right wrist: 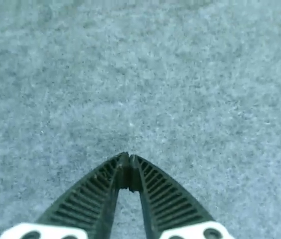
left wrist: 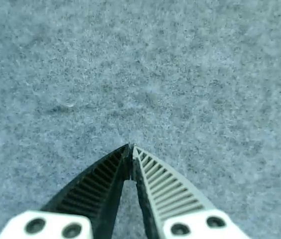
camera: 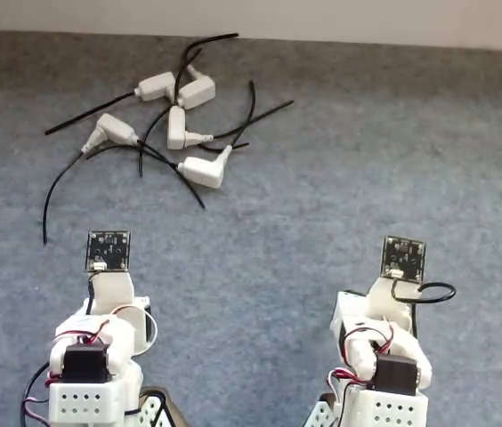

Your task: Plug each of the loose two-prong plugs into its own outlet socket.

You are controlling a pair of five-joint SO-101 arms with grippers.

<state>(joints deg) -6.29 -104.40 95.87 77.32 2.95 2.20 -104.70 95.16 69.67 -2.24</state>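
Observation:
Several white plug pieces with black cords lie in a tangle at the far left of the grey carpet: one [camera: 156, 86] beside another [camera: 196, 90], a third [camera: 177, 127] below them, one [camera: 114, 131] further left and one [camera: 205, 169] nearest me. Which are plugs and which are sockets I cannot tell. My left arm [camera: 109, 294] rests folded at the near left, my right arm [camera: 393, 302] at the near right, both far from the pile. My left gripper [left wrist: 131, 148] is shut with nothing in it over bare carpet. My right gripper [right wrist: 126, 156] is shut as well, nothing held.
Grey carpet [camera: 367, 160] covers the whole table top, with a pale wall edge [camera: 367, 18] along the far side. A loose black cord [camera: 51, 200] trails from the pile toward the left arm. A black cable loop [camera: 433, 292] sticks out beside the right arm.

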